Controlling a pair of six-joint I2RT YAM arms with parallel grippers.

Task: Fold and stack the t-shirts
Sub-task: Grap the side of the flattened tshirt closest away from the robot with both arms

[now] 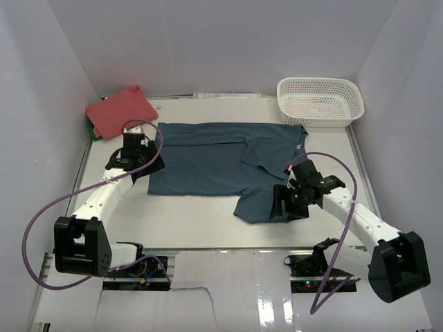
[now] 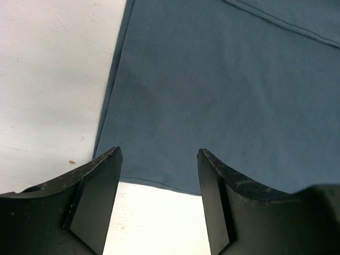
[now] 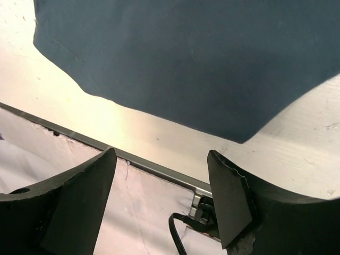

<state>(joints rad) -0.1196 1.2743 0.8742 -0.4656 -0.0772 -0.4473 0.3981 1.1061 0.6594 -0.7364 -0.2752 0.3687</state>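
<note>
Lying just beyond right end effector [image 3: 162,159]: teal t-shirt [image 3: 186,58]

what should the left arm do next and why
Probably lower the left gripper and close it on the teal shirt's near left corner, to fold that side in. Its jaws hang open over that corner, holding nothing. The shirt's far side already lies folded over, and the right gripper is open too.

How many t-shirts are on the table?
2. The teal-blue t-shirt lies spread in the middle; the red t-shirt sits folded far left. A green edge beneath it may be another.
</note>
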